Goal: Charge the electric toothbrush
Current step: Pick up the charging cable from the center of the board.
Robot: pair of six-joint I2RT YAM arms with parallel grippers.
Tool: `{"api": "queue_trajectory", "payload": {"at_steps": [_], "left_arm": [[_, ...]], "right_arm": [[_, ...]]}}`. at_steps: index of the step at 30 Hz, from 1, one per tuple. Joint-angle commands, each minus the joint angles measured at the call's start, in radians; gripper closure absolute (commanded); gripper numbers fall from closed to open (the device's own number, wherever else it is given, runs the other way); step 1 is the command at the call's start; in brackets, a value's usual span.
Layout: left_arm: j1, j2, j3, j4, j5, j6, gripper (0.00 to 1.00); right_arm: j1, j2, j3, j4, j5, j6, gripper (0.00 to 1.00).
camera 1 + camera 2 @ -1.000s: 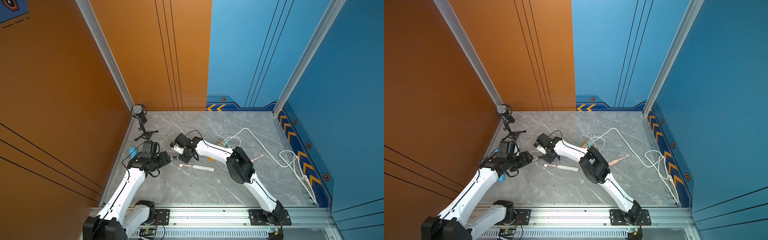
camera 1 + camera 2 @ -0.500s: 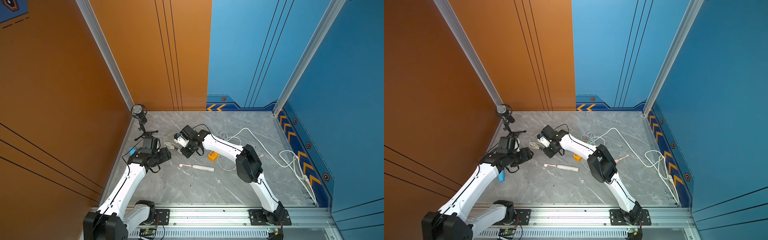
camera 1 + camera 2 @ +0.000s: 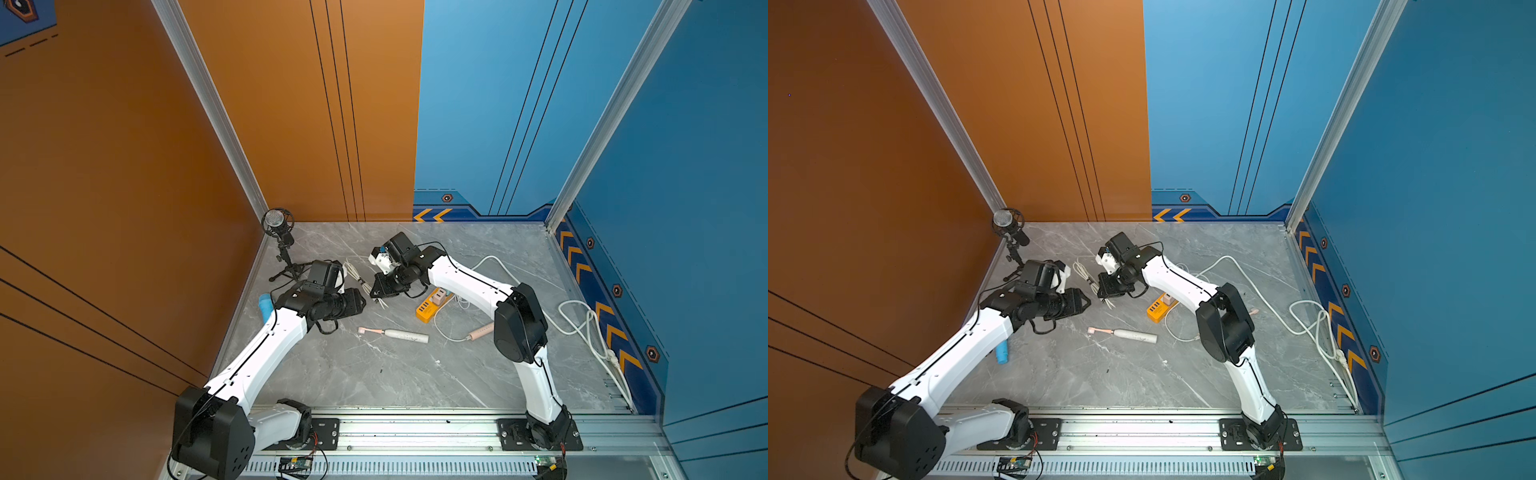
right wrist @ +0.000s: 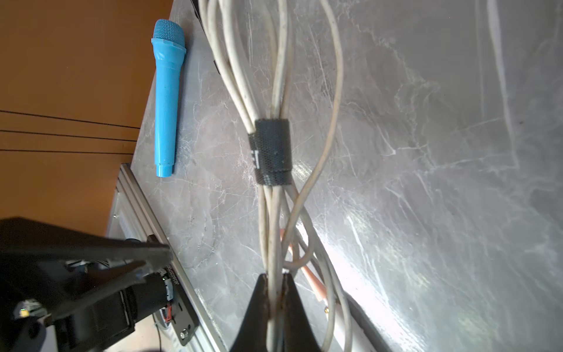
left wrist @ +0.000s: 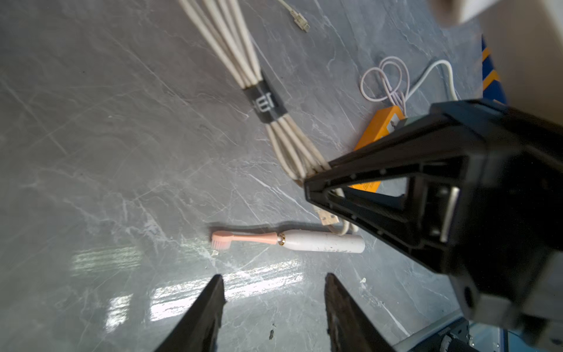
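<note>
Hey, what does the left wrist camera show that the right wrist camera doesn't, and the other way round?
Only the left wrist view: the orange power strip. Only the right wrist view: the blue microphone. Both: the strapped cable bundle, pinched by the right hand, and the toothbrush, whole in the left wrist view, mostly hidden behind cables in the right.
</note>
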Motion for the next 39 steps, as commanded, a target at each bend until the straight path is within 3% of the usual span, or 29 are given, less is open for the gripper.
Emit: {"api": "queue_trajectory", "payload": {"at_steps": [1, 5, 9, 12, 19, 34, 39], "left_arm": [[-0.009, 0.004, 0.005, 0.008, 0.063, 0.029, 0.48], [-0.006, 0.007, -0.009, 0.038, 0.085, 0.006, 0.59], [0.038, 0.036, 0.011, 0.058, 0.102, -0.063, 0.59], [0.096, 0.056, 0.011, 0.15, 0.18, -0.149, 0.6], [0.105, 0.154, 0.129, 0.215, 0.186, -0.171, 0.53], [0.117, 0.261, 0.17, 0.228, 0.025, -0.229, 0.44], [0.101, 0.3, 0.193, 0.229, 0.028, -0.236, 0.57]], "right_arm": [[-0.016, -0.053, -0.038, 0.092, -0.065, 0.175, 0.93], [-0.023, -0.079, -0.09, 0.193, -0.092, 0.247, 0.92], [-0.02, -0.143, -0.157, 0.24, -0.085, 0.26, 0.91], [-0.025, -0.165, -0.213, 0.315, -0.12, 0.263, 0.91], [-0.018, -0.19, -0.259, 0.361, -0.164, 0.238, 0.91], [-0.019, -0.204, -0.289, 0.355, -0.23, 0.142, 0.9], [-0.023, -0.182, -0.268, 0.3, -0.233, 0.079, 0.88]]}}
